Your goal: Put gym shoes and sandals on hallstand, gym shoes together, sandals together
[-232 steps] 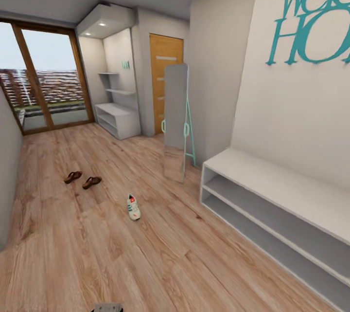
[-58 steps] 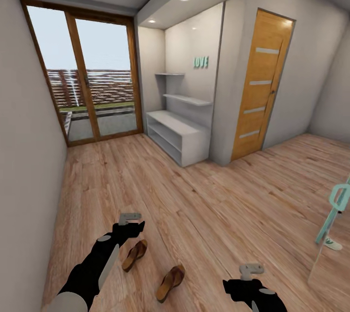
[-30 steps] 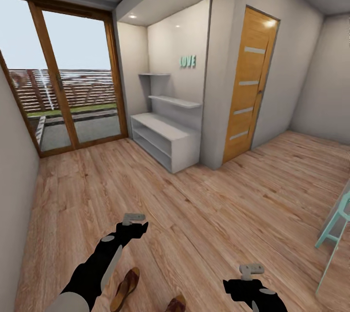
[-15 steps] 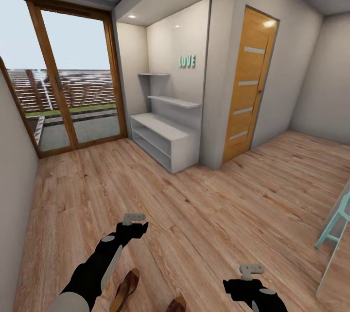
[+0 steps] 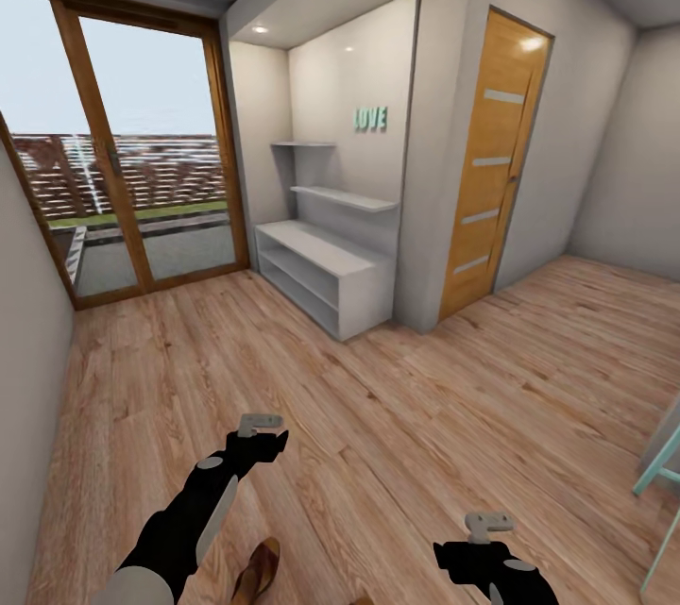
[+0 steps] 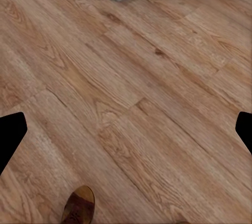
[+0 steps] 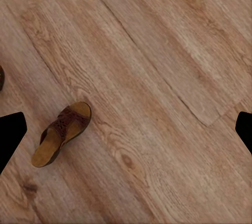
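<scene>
Wooden floor (image 7: pixel 157 77) bears two sandals (image 7: pixel 60 134) lying flat, sole down.

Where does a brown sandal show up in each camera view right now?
Head view: two sandals lie on the floor, cut off by the picture's lower edge.
Left wrist view: only the tip of a sandal shows, cut off by the frame edge.
Right wrist view: a whole sandal lies flat; I cannot tell whether it is the same one.
Shared landmark: the wooden plank floor.

Brown sandals (image 7: pixel 60 134) flat on the wood floor; white hallstand (image 5: pixel 326 270) well apart, in the alcove.
</scene>
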Tool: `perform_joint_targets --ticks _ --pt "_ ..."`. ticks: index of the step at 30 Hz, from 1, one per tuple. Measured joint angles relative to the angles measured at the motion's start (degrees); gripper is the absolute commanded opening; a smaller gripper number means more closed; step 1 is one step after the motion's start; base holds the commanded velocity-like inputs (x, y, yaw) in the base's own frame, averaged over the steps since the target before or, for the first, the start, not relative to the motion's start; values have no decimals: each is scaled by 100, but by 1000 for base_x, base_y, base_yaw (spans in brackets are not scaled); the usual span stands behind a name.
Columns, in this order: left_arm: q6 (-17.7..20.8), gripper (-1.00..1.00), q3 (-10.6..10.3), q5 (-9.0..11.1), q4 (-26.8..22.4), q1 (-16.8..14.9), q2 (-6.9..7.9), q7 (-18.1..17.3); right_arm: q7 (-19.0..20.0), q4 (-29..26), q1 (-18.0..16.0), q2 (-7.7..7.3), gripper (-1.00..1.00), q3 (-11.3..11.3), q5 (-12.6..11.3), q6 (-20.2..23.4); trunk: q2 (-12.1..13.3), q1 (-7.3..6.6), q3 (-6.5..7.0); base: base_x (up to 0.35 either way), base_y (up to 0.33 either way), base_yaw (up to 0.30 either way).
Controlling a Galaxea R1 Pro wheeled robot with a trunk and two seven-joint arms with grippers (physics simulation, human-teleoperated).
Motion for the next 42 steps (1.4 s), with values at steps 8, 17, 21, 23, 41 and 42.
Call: perform_joint_targets --ticks 8,17,21,23,41,42 --pt "-1 100 0 0 0 2 0 -2 0 0 0 0 100 0 1 0 0 1 0 10 8 -3" --pt "-2 100 -1 -1 2 1 -1 -2 0 -2 2 -1 100 -7 2 1 0 1 0 1 0 -186" --pt "-2 100 -1 -1 2 1 -1 -2 0 -2 0 -1 100 -8 1 1 0 1 0 0 0 -258" --pt "-2 100 -1 -1 2 1 -1 -2 0 -2 1 -1 100 -8 1 1 0 1 0 0 0 -264" --pt "-1 100 -1 0 1 2 0 -2 0 -1 1 0 100 -8 -1 0 0 1 0 0 0 -127" --pt "-1 100 -1 0 1 2 0 -2 0 -1 1 0 100 -8 -1 1 0 1 0 0 0 -126"
